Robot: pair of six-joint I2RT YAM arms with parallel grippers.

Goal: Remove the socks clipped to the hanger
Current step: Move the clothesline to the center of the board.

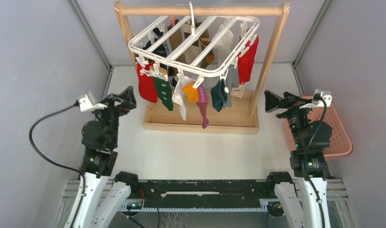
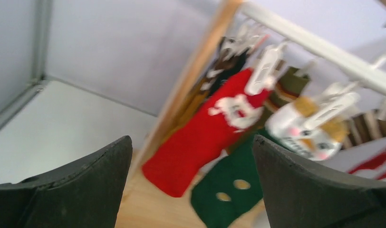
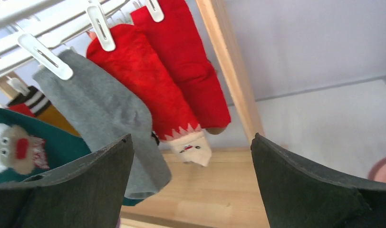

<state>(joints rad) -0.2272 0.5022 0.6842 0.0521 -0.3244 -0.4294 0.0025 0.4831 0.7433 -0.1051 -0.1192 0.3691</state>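
The white hanger [image 1: 196, 40] hangs by its hook from a wooden rack, with several socks clipped along its edges: a red one [image 1: 147, 85], a dark green one [image 1: 163, 93], a magenta one [image 1: 203, 107], a teal one [image 1: 219, 95] and a red one at the right [image 1: 247, 61]. My left gripper [image 1: 129, 99] stands open left of the rack, facing the red sock [image 2: 200, 137] and green sock [image 2: 231, 190] without touching them. My right gripper [image 1: 272, 100] stands open right of the rack, facing a grey sock [image 3: 105, 114] and red socks [image 3: 158, 80], with nothing between its fingers.
The light wooden rack [image 1: 200, 10] stands on a wooden base [image 1: 200, 121] at the back middle. A pink basket [image 1: 338, 137] sits at the right, beside the right arm. Grey walls close in both sides.
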